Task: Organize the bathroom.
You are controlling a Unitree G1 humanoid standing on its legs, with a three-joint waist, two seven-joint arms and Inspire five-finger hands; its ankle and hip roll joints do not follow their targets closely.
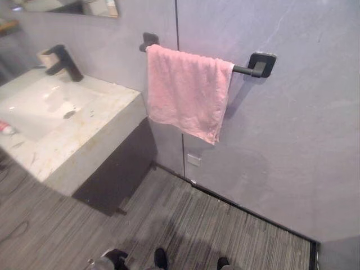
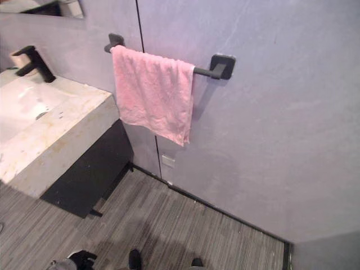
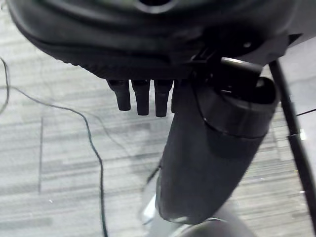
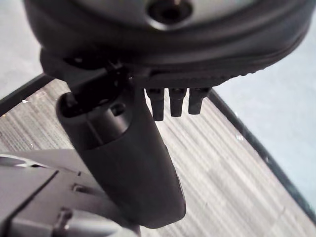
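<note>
Where the grey stone-look wall [image 1: 292, 129] met the striped grey floor [image 1: 185, 225], stood a pale marble vanity table [image 1: 73, 140] with sunken basin, at the left. Hung over a black metal towel bar [image 1: 247, 70] on that wall, just right of the table: a pink terry towel [image 1: 185, 93], draped unevenly, lower corner slanting right. Perched behind the basin, a black angular faucet [image 1: 63, 62]. Left hand [image 3: 148, 74] and right hand [image 4: 173, 94] both hung relaxed above the floor, fingers straight, holding nothing.
</note>
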